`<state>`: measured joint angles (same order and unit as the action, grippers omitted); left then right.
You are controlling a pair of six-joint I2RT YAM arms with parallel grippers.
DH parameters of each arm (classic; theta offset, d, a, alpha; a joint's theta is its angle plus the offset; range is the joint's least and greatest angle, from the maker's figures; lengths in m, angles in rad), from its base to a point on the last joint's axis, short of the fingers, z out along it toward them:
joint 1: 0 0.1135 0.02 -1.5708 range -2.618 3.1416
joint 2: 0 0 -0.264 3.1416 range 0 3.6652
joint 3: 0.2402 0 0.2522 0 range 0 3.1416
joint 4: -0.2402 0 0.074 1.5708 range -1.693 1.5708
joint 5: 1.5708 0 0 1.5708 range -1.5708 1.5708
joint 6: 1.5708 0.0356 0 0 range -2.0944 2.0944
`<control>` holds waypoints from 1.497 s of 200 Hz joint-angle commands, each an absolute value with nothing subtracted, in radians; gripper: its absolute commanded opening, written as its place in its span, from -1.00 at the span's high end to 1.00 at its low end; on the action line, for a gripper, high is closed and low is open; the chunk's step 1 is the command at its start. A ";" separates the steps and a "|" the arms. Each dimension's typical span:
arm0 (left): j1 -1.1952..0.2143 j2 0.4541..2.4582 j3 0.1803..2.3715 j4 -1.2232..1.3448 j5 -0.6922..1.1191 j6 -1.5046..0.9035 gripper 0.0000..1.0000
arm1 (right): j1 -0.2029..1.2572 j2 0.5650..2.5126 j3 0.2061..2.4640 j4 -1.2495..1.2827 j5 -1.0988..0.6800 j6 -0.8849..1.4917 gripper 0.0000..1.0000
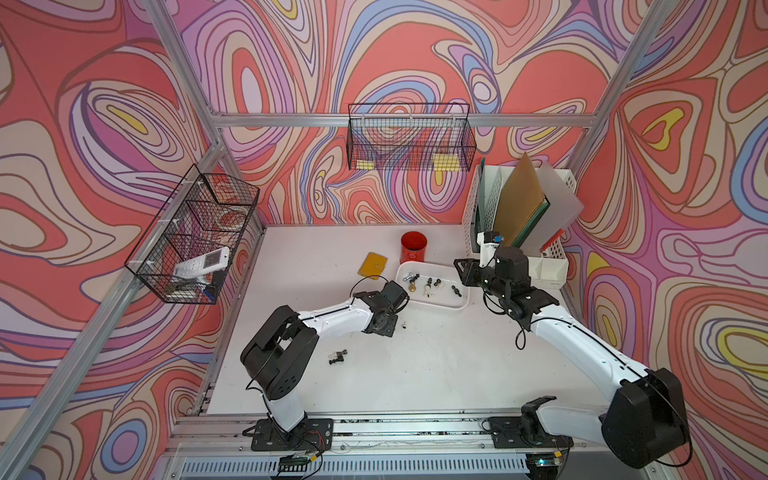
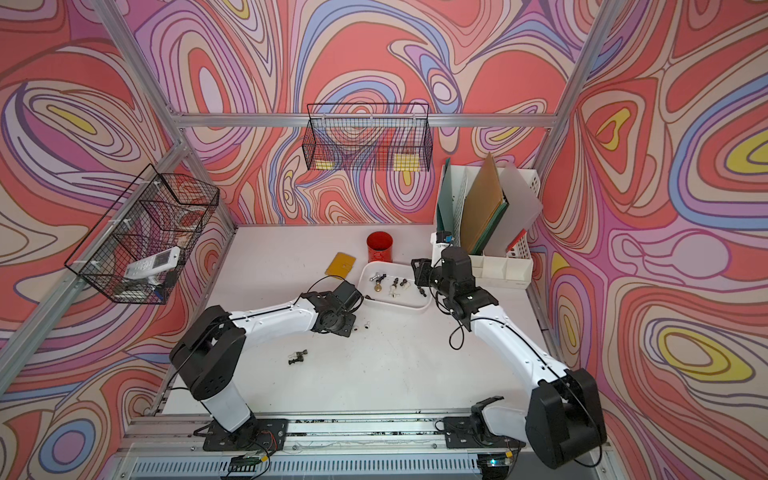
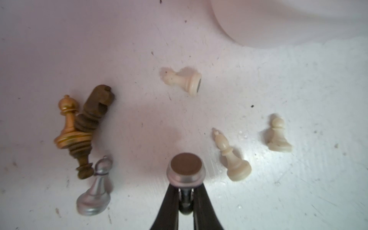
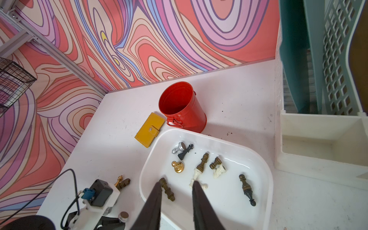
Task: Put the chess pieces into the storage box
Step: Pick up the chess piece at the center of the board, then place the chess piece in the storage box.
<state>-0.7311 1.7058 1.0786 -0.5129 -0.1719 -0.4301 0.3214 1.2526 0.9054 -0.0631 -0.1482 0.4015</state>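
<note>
About nine chess pieces (image 4: 202, 164) lie in the white storage box (image 4: 225, 201), which sits on the table (image 1: 415, 374) beside a red cup (image 4: 185, 115). Just outside the box, the left claw (image 3: 186, 188) pinches a silver piece (image 3: 186, 169) by its stem. Roughly ten others lie loose on the table, so the job looks about half done. The right claw (image 4: 177, 184) hovers over the box, partly open and empty.

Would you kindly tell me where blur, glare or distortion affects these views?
Left wrist view: the silver piece in the left claw is soft, the gold piece smeared, and glare whitens the table. Right wrist view: the right claw is blurred, the storage box sharp. Both top views: the loose pieces look tiny.
</note>
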 commanded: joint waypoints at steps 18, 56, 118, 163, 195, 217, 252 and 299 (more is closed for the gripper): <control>-0.724 1.624 1.257 -0.577 -0.143 -0.372 0.82 | 0.325 1.190 0.911 -0.073 -0.136 0.381 0.42; -0.728 1.824 1.572 -0.649 -0.059 -0.315 0.81 | 0.325 1.147 0.889 -0.073 -0.123 0.386 0.42; -0.742 2.198 2.017 -0.768 0.007 -0.284 0.82 | 0.325 1.102 0.873 -0.129 -0.108 0.378 0.42; -0.742 2.331 2.176 -0.826 0.006 -0.276 0.70 | 0.325 1.056 0.854 -0.153 -0.077 0.371 0.42; -0.742 2.325 2.194 -0.818 -0.013 -0.278 0.43 | 0.325 1.057 0.869 -0.180 -0.073 0.360 0.42; -0.742 2.302 2.213 -0.837 -0.026 -0.268 0.37 | 0.325 1.061 0.894 -0.222 -0.100 0.356 0.41; -0.742 2.206 2.174 -0.845 -0.038 -0.252 0.34 | 0.325 1.063 0.921 -0.322 -0.160 0.351 0.41; -0.742 1.904 1.857 -0.745 -0.104 -0.244 0.34 | 0.384 1.104 0.894 -0.380 -0.276 0.330 0.39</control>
